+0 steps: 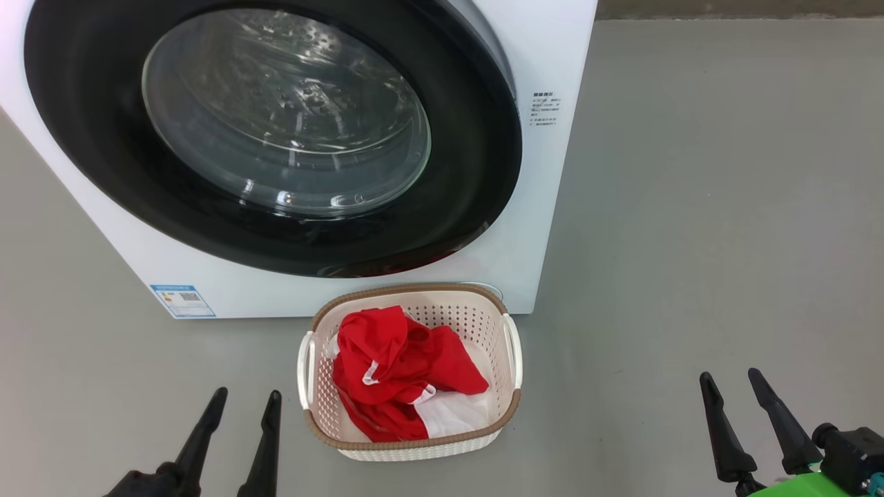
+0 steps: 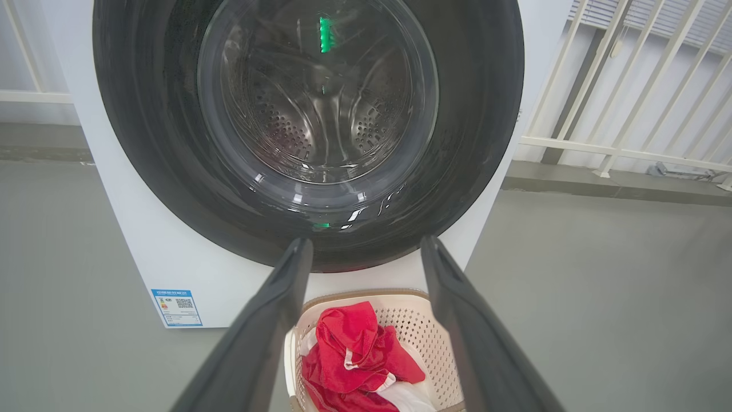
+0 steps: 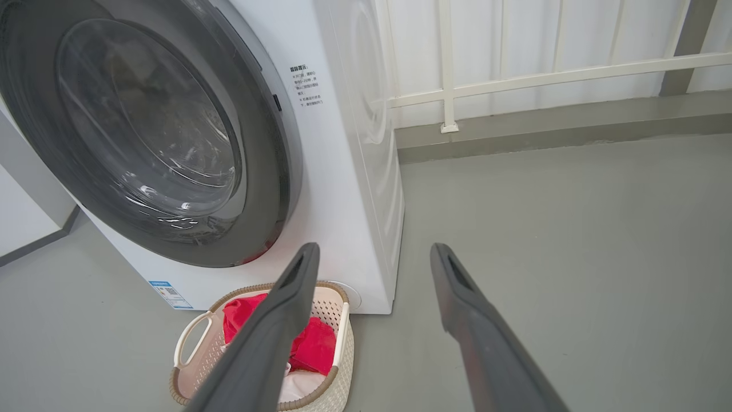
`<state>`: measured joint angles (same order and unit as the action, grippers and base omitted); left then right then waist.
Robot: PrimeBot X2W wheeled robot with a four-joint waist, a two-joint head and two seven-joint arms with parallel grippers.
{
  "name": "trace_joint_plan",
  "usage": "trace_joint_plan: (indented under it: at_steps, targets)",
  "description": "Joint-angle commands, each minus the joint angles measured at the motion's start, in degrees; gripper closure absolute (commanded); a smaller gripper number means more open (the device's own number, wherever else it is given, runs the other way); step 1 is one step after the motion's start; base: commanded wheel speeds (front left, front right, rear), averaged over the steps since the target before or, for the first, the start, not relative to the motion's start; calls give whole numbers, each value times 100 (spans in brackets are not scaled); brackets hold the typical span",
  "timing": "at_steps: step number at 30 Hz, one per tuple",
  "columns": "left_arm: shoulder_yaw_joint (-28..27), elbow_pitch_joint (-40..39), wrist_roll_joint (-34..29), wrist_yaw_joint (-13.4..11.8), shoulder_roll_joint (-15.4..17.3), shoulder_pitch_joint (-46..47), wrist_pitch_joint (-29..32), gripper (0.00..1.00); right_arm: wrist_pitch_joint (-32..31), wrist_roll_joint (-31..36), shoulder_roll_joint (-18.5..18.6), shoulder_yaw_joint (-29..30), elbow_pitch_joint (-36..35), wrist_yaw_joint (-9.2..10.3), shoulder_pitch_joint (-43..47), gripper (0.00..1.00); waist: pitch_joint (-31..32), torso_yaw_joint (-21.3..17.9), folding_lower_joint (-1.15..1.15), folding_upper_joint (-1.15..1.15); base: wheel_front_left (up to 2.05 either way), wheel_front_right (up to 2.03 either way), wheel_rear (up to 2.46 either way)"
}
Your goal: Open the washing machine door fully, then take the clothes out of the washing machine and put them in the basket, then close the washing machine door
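The washing machine (image 1: 532, 207) stands on the floor with its door (image 1: 276, 131) shut flat against the white front; through the glass I see a bare steel drum (image 2: 320, 114). In front of it sits the basket (image 1: 411, 373) holding the red and white clothes (image 1: 400, 373). My left gripper (image 1: 245, 404) hovers open at the lower left, just left of the basket. Down at the lower right, well clear of the basket, my right gripper (image 1: 731, 383) is open too. Nothing sits between either pair of fingers (image 2: 286, 297) (image 3: 297, 286).
Grey floor (image 1: 725, 207) stretches wide to the right of the machine. A white railing (image 3: 514, 80) and a low kerb run behind it. A blue sticker (image 1: 182, 300) marks the machine's lower left corner.
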<state>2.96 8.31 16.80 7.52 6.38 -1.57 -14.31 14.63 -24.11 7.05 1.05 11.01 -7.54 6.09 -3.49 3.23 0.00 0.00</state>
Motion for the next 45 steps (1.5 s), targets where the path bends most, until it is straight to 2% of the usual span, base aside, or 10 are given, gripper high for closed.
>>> trace_joint_plan:
  at_steps: [1, 19, 20, 28, 33, 37, 45]
  targets:
    - [-219, -141, 25, -3, 70, 17, -69, 0, 37, 62, 80, -101, -144, 5, 10, 0, 0, -3, 0, 0, 0, 0, 0]
    - [-250, -171, 165, -3, 45, -15, -69, 0, 37, 72, 56, -111, -158, 5, 18, 0, 23, 25, 0, 0, 0, 0, 0]
    - [-36, 8, 137, 0, -9, -97, 3, 100, 0, 4, -20, 2, 10, -1, 90, 100, 23, 26, 0, 0, 0, 0, 0]
    - [55, 373, 252, -1, -113, -89, 43, 100, -34, -111, -177, -13, 381, -1, 83, 100, 23, 24, 0, 0, 0, 0, 0]
    - [31, 373, 562, -2, -108, -65, 112, 100, -110, -391, -178, -3, 369, -1, 41, 100, 53, 8, 13, 0, 0, 0, 0]
    - [12, 386, 811, -2, -106, -35, 167, 100, -170, -616, -179, 6, 375, -1, -5, 100, 54, -4, 2, 0, 0, 0, 0]
    - [-28, 415, 1305, -2, -103, 30, 280, 100, -292, -1064, -183, 27, 377, 0, -99, 100, 70, -26, 0, 0, 0, 0, 0]
